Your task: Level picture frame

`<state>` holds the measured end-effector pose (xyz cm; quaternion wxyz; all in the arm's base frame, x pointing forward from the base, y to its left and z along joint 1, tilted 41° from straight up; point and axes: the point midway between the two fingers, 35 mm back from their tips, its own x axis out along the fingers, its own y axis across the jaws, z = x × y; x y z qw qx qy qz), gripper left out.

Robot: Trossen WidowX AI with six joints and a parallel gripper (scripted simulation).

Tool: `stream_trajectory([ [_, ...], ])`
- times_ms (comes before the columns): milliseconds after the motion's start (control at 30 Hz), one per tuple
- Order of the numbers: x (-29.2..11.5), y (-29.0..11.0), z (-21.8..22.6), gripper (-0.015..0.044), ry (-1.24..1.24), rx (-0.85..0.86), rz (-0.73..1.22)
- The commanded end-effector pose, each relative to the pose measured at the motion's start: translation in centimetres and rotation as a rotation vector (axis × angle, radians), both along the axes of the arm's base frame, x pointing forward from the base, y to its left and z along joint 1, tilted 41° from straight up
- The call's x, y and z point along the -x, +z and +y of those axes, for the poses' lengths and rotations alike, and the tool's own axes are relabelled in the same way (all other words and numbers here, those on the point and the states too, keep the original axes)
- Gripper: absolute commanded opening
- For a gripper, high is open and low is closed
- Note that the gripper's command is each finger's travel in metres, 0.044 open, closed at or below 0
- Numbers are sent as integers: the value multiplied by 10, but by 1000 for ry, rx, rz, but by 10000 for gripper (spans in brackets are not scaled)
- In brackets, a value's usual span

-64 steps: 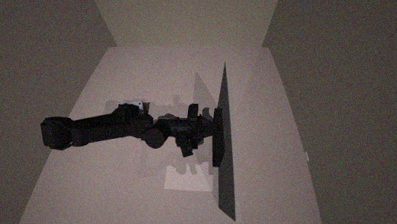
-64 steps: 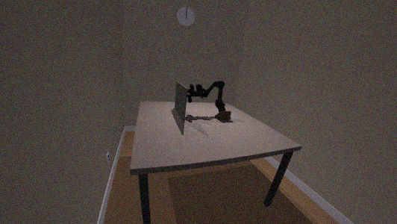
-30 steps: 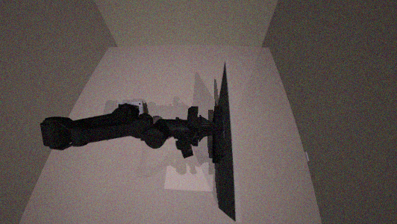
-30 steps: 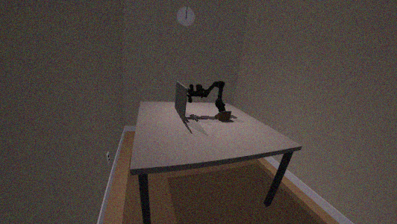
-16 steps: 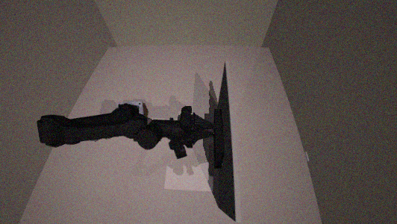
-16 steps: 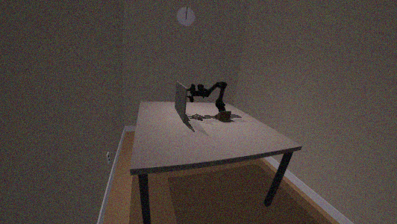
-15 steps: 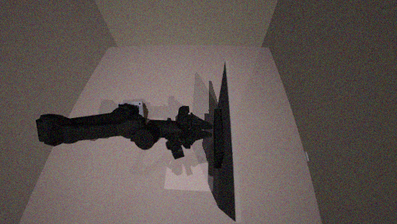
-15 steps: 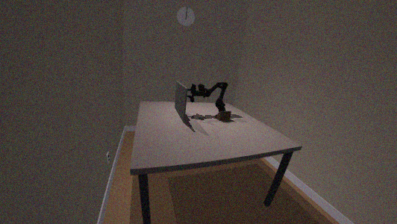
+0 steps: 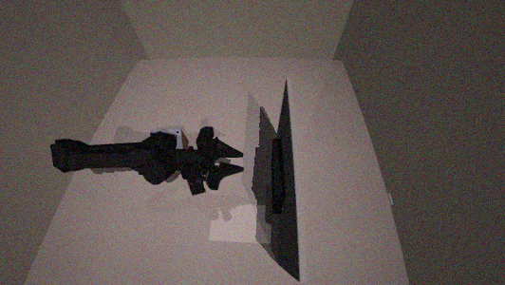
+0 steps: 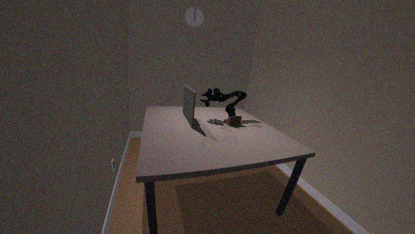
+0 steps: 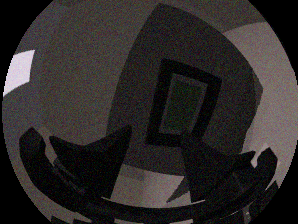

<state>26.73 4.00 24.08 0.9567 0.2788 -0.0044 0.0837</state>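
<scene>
Top view: arm point(image 9: 114, 154) stretched level over the table point(image 9: 142, 237), gripper point(image 9: 239, 161) pointing at the wall panel point(image 9: 286, 142). Jaws parted, a clear gap between the two pointed fingers point(image 9: 232, 151); nothing held. Fingertips stand off from the panel, not touching it. Frame point(image 9: 277, 176) shows as a dark narrow bar edge-on against the panel face, just past the fingertips and a little to one side of them.

Wrist view: frame point(image 11: 182, 103) dark-bordered with a dull greenish centre, hanging on the panel point(image 11: 153, 50) and visibly tilted. It sits right of the middle of the gap between the two fingers, the right fingertip overlapping its lower edge in view. Screw not visible.

Exterior view: panel point(image 10: 189, 103) stands upright on the table point(image 10: 218, 156); gripper point(image 10: 204, 94) near its far face, arm base point(image 10: 234, 121) behind. Lighting dim, frame hidden from this side.
</scene>
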Motion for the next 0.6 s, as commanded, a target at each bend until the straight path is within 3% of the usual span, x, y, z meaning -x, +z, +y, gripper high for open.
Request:
stream_trajectory([
  [0, 11, 13, 14, 260, 2, 49, -22],
  [200, 34, 24, 32, 260, 0, 143, -27],
  [567, 35, 24, 33, 260, 0, 146, -27],
])
